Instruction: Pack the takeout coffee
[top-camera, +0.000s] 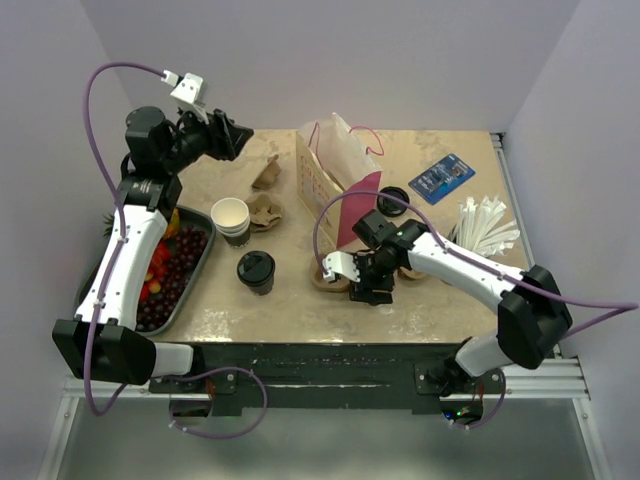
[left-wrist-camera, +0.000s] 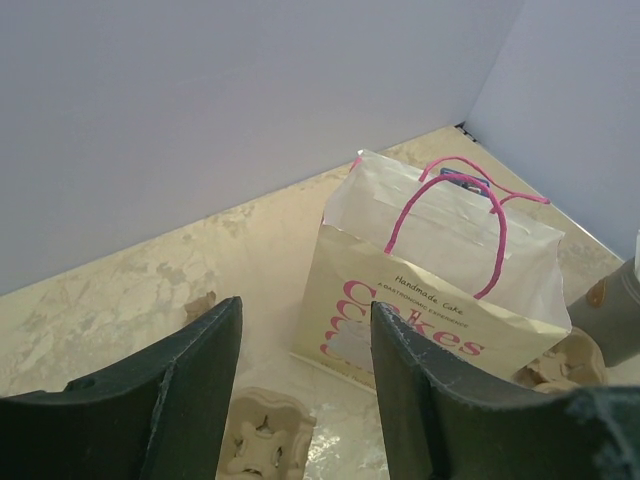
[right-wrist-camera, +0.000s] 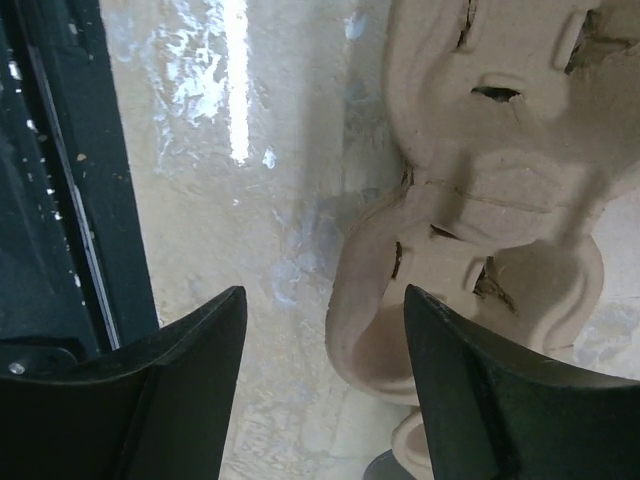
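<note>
The takeout coffee (top-camera: 256, 270), a small dark-banded cup with a black lid, stands upright near the table's front, left of centre. Neither wrist view shows it. My right gripper (top-camera: 368, 292) hangs open a hand's width to its right, over a cardboard cup carrier (top-camera: 333, 276). In the right wrist view one lobe of that carrier (right-wrist-camera: 480, 200) lies under the open gripper (right-wrist-camera: 325, 310), nearer the right-hand finger. My left gripper (top-camera: 238, 136) is raised at the back left, open and empty (left-wrist-camera: 305, 320), facing the paper bag (left-wrist-camera: 440, 290).
The bag (top-camera: 335, 170) stands open at the back centre. Stacked lidless cups (top-camera: 232, 220) and two more carriers (top-camera: 265, 210) sit left of it. A loose black lid (top-camera: 393, 197), a blue packet (top-camera: 441, 178), white sticks (top-camera: 487, 227) and a fruit tray (top-camera: 203, 262) ring the table.
</note>
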